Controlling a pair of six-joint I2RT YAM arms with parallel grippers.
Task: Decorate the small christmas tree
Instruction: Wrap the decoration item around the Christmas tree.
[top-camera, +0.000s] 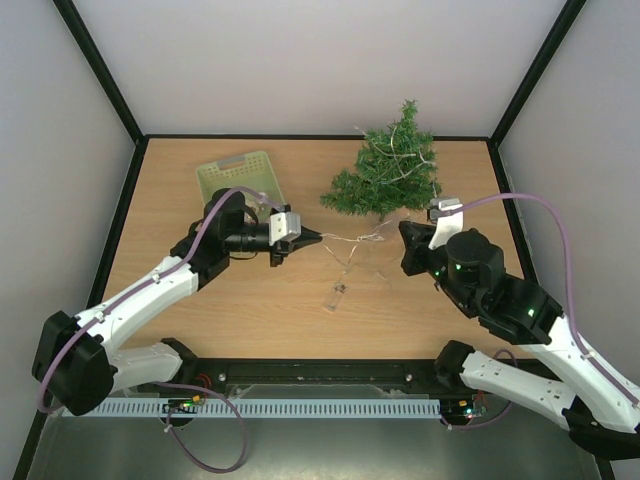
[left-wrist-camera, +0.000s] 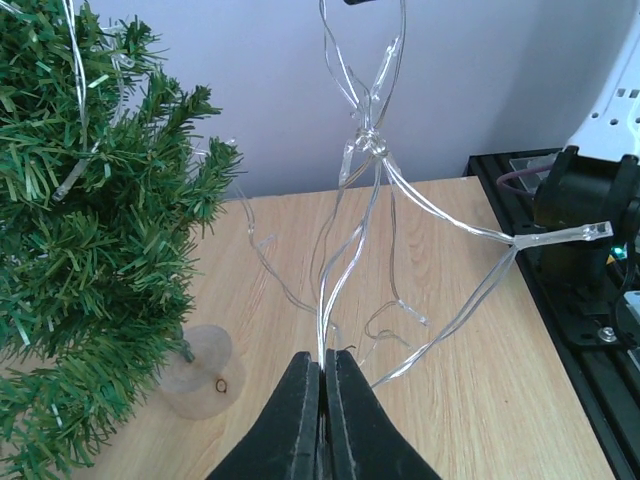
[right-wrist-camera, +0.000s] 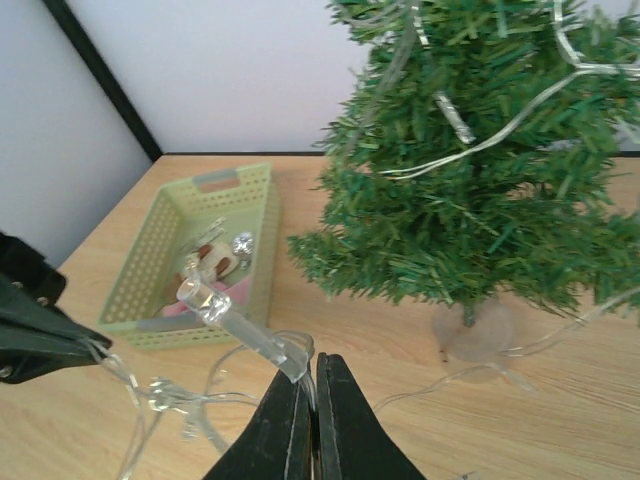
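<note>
The small christmas tree (top-camera: 385, 172) stands at the back right of the table on a clear round foot (left-wrist-camera: 200, 372), with strands of a clear light string lying over its branches (right-wrist-camera: 480, 180). The light string (top-camera: 345, 240) hangs between both grippers, just in front of the tree. My left gripper (top-camera: 315, 238) is shut on two thin strands of it (left-wrist-camera: 323, 362). My right gripper (top-camera: 404, 230) is shut on the wire (right-wrist-camera: 313, 368) beside a clear bulb tube (right-wrist-camera: 240, 325).
A pale green basket (top-camera: 215, 170) sits back left of the tree, with small ornaments inside (right-wrist-camera: 160, 325). A small clear piece (top-camera: 337, 295) lies on the wood near the front. The right arm's black body (left-wrist-camera: 580, 220) shows at the table edge.
</note>
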